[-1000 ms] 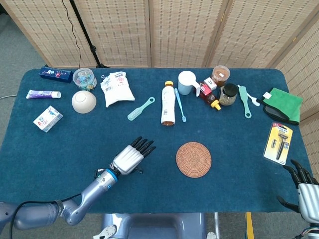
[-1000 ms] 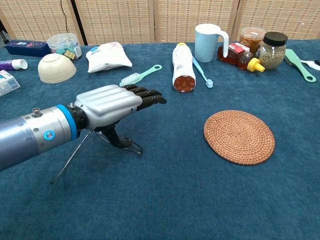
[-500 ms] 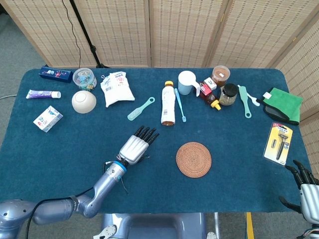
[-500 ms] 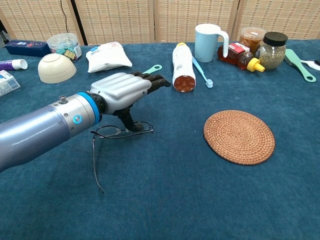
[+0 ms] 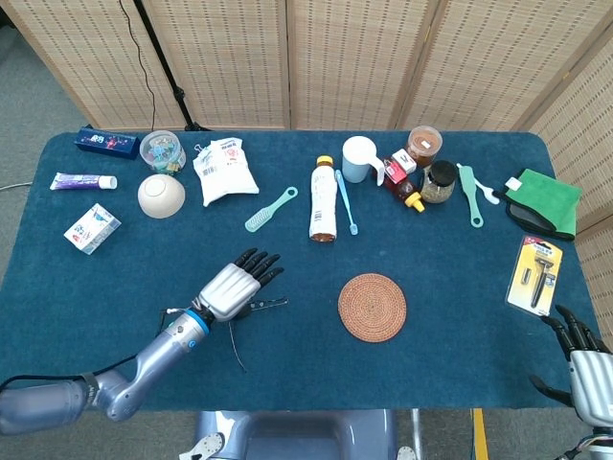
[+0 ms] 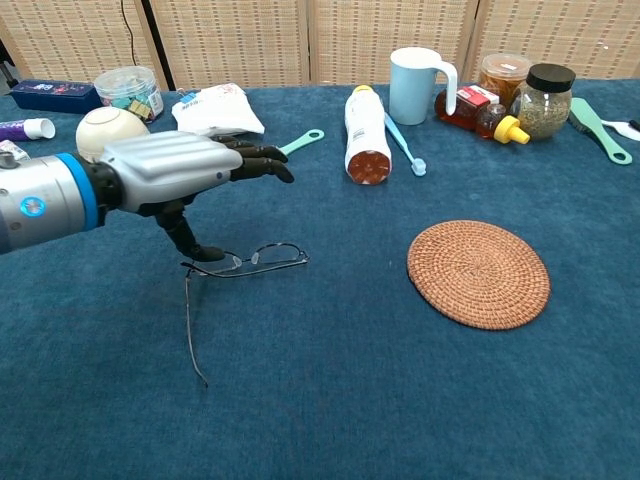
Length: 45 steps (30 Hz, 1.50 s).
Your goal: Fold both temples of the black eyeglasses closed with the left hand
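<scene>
The black eyeglasses (image 6: 255, 258) lie lens-side up on the blue table (image 6: 330, 400), left of centre. One temple (image 6: 190, 330) sticks out open toward the front edge. How the other temple lies is unclear. My left hand (image 6: 175, 168) hovers over the left end of the frame, fingers stretched out flat and forward, with its thumb (image 6: 190, 240) reaching down onto that end near the hinge. In the head view the eyeglasses (image 5: 268, 304) peek out beside the left hand (image 5: 233, 284). My right hand (image 5: 582, 362) is off the table's front right corner, fingers spread, holding nothing.
A round woven coaster (image 6: 478, 272) lies right of the glasses. Behind them are a green brush (image 6: 298, 142), a lying bottle (image 6: 364, 130), a bowl (image 6: 102, 128), a pouch (image 6: 215, 108) and a mug (image 6: 415, 85). A razor pack (image 5: 534, 273) lies near the right edge.
My left hand has drawn back to the left, off the middle of the glasses, with its thumb now at the frame's left end. The glasses lie as they did half a second ago.
</scene>
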Each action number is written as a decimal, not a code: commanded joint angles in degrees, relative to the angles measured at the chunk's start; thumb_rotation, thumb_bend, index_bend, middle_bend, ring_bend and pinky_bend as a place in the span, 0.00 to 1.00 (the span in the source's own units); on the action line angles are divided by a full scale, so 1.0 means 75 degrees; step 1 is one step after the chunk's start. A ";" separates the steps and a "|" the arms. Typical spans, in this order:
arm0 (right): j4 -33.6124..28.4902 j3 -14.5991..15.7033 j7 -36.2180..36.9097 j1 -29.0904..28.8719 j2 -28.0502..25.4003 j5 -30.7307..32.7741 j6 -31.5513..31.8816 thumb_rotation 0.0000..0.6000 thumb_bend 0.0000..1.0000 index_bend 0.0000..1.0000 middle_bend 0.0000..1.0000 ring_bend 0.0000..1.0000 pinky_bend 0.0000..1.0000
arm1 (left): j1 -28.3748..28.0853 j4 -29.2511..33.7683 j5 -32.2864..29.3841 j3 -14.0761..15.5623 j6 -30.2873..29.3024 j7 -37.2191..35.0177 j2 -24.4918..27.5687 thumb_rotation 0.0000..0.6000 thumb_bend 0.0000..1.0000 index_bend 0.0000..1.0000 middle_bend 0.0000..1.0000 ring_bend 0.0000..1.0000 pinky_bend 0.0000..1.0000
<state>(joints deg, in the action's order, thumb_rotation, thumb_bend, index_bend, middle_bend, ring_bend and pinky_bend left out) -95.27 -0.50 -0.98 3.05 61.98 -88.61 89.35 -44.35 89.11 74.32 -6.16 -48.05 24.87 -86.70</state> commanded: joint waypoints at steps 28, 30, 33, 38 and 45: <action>0.0008 0.0018 0.0029 0.0067 0.0009 -0.0008 0.0080 1.00 0.03 0.18 0.09 0.20 0.37 | 0.0468 -0.0332 0.0494 0.0882 -0.0432 0.0182 -0.0138 0.93 0.23 0.09 0.00 0.00 0.00; 0.0018 0.0018 0.0041 0.0067 0.0011 -0.0004 0.0074 1.00 0.03 0.18 0.09 0.20 0.37 | 0.0503 -0.0375 0.0450 0.0885 -0.0473 0.0222 -0.0221 0.93 0.23 0.09 0.00 0.00 0.00; 0.0022 0.0012 0.0051 0.0067 0.0004 0.0009 0.0070 1.00 0.03 0.18 0.09 0.21 0.37 | 0.0549 -0.0485 0.0406 0.0884 -0.0541 0.0272 -0.0366 0.93 0.22 0.09 0.00 0.00 0.00; 0.0019 0.0007 0.0042 0.0073 -0.0006 0.0010 0.0082 1.00 0.03 0.18 0.09 0.21 0.38 | 0.0565 -0.0514 0.0343 0.0856 -0.0536 0.0212 -0.0406 0.93 0.23 0.09 0.00 0.00 0.00; -0.0019 0.0005 -0.0014 0.0044 0.0018 -0.0014 0.0046 1.00 0.03 0.18 0.09 0.21 0.38 | 0.0526 -0.0438 0.0453 0.0886 -0.0500 0.0150 -0.0193 0.93 0.23 0.09 0.00 0.00 0.00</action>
<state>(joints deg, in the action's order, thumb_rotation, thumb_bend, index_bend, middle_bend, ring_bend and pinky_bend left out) -95.40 -0.46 -1.07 3.39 62.10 -88.71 89.72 -40.37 85.85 77.70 0.43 -51.88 26.00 -88.20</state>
